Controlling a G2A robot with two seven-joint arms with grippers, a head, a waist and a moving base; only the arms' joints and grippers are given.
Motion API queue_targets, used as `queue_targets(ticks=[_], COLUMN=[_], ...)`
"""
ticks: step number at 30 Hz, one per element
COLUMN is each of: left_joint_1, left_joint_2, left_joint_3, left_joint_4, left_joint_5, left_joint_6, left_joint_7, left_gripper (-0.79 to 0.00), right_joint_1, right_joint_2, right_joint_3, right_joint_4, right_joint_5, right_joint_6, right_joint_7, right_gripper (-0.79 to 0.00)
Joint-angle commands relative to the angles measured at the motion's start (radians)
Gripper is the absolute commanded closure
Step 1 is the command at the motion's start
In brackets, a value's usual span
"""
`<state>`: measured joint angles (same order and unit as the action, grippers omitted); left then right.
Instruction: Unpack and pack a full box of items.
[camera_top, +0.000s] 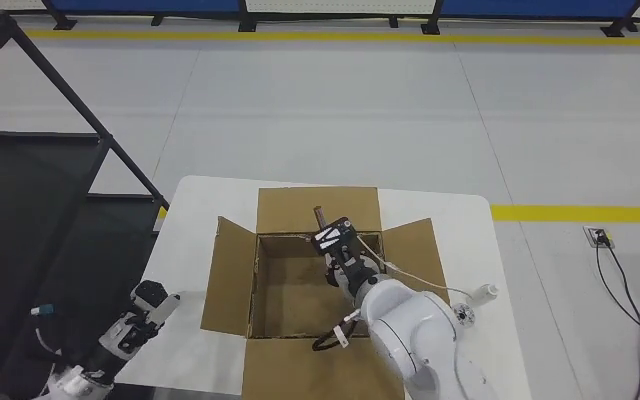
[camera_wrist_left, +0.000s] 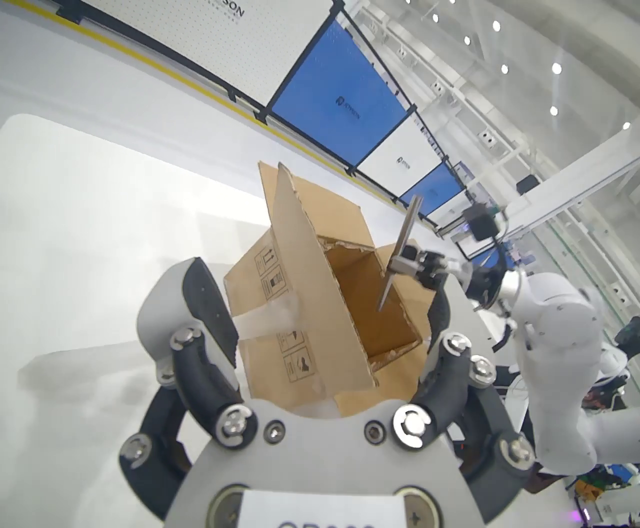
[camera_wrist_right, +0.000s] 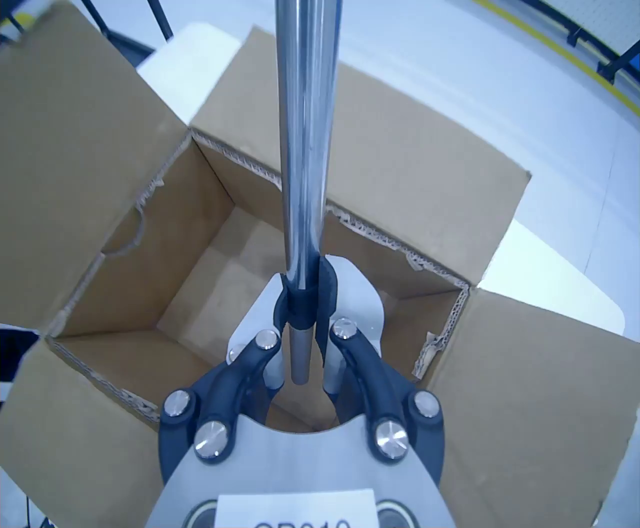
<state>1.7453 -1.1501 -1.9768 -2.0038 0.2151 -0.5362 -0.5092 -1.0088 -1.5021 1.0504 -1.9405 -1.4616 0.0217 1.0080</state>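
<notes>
Count: one open cardboard box (camera_top: 318, 208) with four flaps splayed on the table (camera_top: 200, 205), one metal rod (camera_wrist_right: 306, 150), and two end effectors. The rod's long axis is steeply tilted, near upright, with its lower end in the box mouth. Your right end effector (camera_wrist_right: 305, 300) is clamped on it over the box. The left end effector (camera_wrist_left: 320, 300) sits with fingers apart by the table's left near edge, well apart from the box.

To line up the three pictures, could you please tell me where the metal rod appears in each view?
Top view: the metal rod sticks out of the right gripper, near the box's far edge.
Left wrist view: the metal rod hangs tilted over the box's opening.
Right wrist view: the metal rod runs out from between the shut fingers.
Shared landmark: the open cardboard box.
</notes>
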Motion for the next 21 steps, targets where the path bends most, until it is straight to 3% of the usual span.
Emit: queue_targets(ticks=[1, 5, 10, 14, 21], left_joint_1=[0.025, 0.068, 0.110, 0.142, 0.132], left_joint_2=[0.001, 0.004, 0.008, 0.011, 0.012], left_joint_3=[-0.003, -0.006, -0.020, -0.006, 0.001], left_joint_4=[-0.001, 0.006, 0.040, 0.063, 0.058], left_joint_5=[0.025, 0.112, 0.325, 0.358, 0.383], left_joint_6=[-0.037, -0.114, -0.202, -0.215, -0.203], left_joint_7=[-0.007, -0.028, -0.028, -0.060, -0.055], left_gripper=[-0.785, -0.785, -0.785, -0.785, -0.785], right_joint_1=[-0.036, -0.119, -0.119, -0.119, -0.216], right_joint_2=[0.004, 0.014, 0.014, 0.014, 0.027], right_joint_3=[0.021, 0.062, 0.062, 0.062, 0.147], right_joint_4=[-0.052, -0.126, -0.126, -0.126, -0.139], right_joint_5=[0.011, 0.028, 0.028, 0.028, 0.151], right_joint_6=[-0.009, -0.036, -0.036, -0.036, -0.104], right_joint_7=[-0.032, -0.066, -0.066, -0.066, -0.216], right_gripper=[0.000, 0.000, 0.000, 0.000, 0.000])
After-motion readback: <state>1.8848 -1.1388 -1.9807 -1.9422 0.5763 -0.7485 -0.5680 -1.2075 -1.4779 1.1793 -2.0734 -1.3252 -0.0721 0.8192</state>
